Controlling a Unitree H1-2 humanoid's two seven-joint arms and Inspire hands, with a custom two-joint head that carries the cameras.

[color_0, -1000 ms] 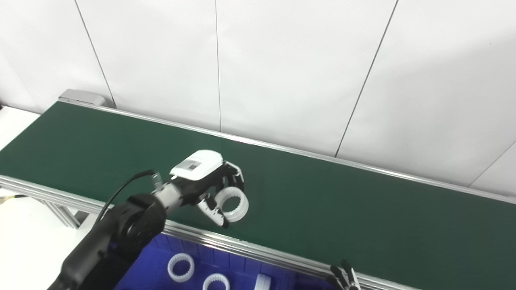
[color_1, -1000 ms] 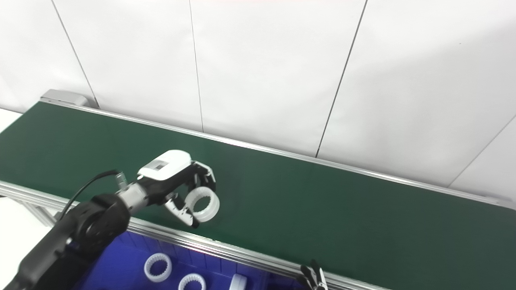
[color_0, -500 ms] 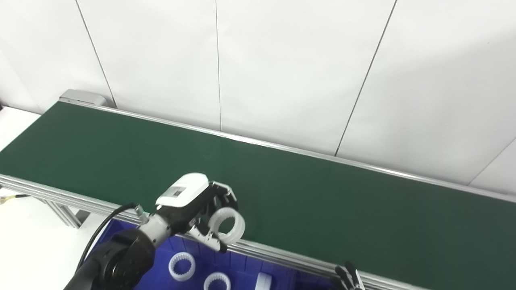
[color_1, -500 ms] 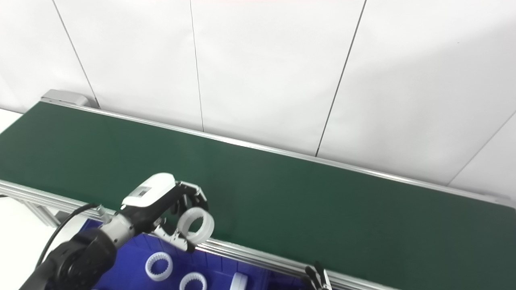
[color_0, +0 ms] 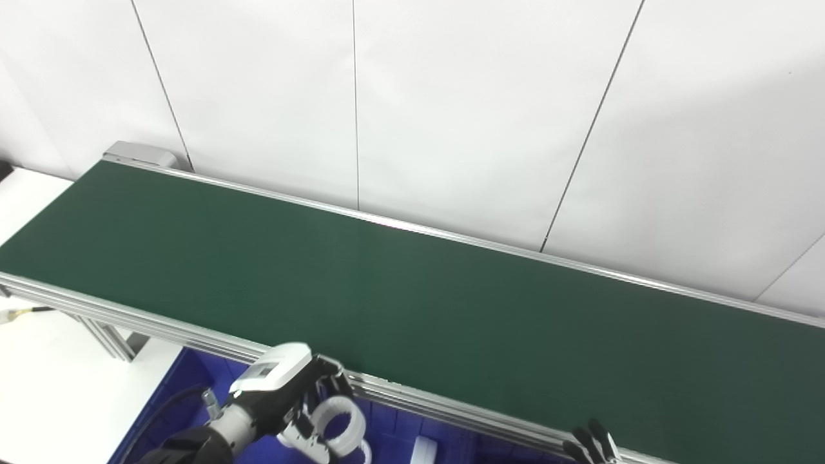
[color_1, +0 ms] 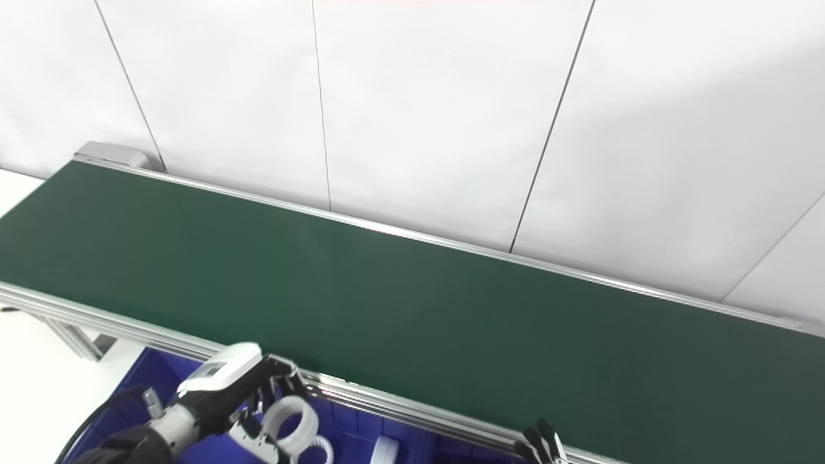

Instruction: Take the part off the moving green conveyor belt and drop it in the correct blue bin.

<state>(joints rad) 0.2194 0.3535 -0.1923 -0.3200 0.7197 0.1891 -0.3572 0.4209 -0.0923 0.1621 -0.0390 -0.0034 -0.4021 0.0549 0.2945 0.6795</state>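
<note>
My left hand [color_0: 283, 399] is shut on a white ring-shaped part [color_0: 339, 435] and holds it over the blue bin [color_0: 184, 380], just in front of the conveyor's near rail. It also shows in the right eye view [color_1: 222, 396], with the ring [color_1: 293, 422] between fingers and thumb. The green conveyor belt [color_0: 399, 303] carries no part in view. Only the fingertips of my right hand [color_0: 593, 444] show at the bottom edge, apart.
Other white parts [color_0: 422, 451] lie in the blue bin below the rail. The aluminium near rail [color_0: 451, 415] runs between belt and bin. A white wall stands behind the belt. A white table surface [color_0: 45, 386] lies at the left.
My left hand has moved down and toward me with the ring, from above the belt to over the blue bin. The camera has shifted slightly.
</note>
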